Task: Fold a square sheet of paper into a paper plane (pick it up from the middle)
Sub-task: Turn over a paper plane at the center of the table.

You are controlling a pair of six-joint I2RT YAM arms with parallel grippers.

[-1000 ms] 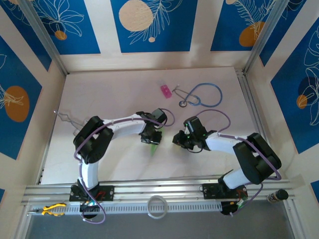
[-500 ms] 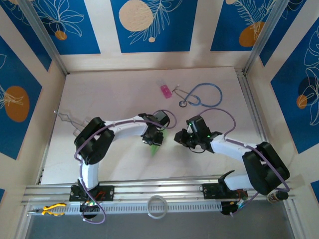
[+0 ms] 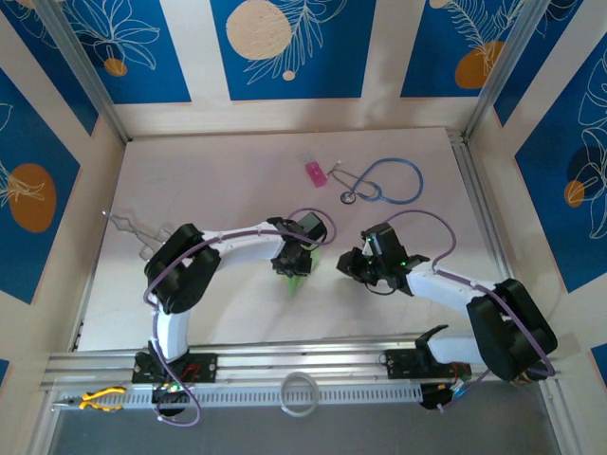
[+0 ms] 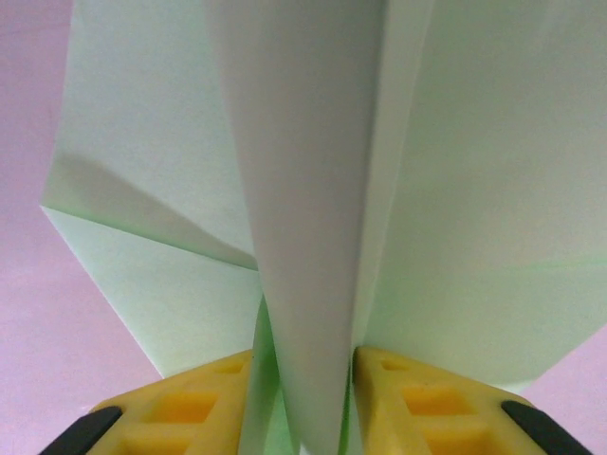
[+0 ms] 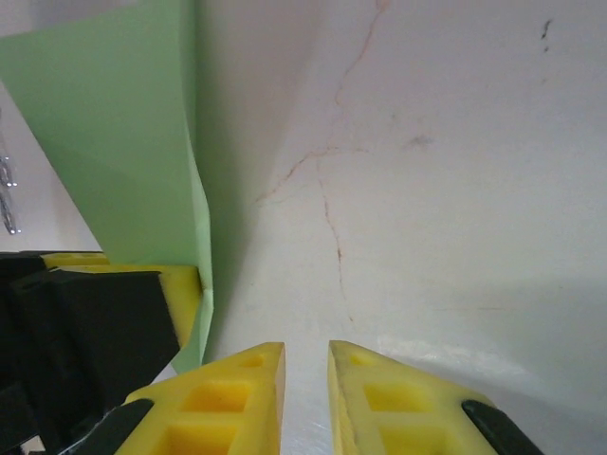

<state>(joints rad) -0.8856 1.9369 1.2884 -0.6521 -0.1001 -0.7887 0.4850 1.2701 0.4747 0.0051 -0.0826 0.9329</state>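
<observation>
My left gripper (image 4: 305,379) pinches the plane (image 4: 313,190) by its keel so the wings spread; right gripper (image 5: 305,379), nearly closed, holds nothing

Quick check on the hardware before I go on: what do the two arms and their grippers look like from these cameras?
Both arms have white link tubes with bulky black joint housings and thin purple cables looping along them. The left gripper and right gripper have black bodies; a small green light shows near the right wrist. The fingers are yellow moulded blocks with recessed pockets and black tips, the same in the right wrist view.
</observation>
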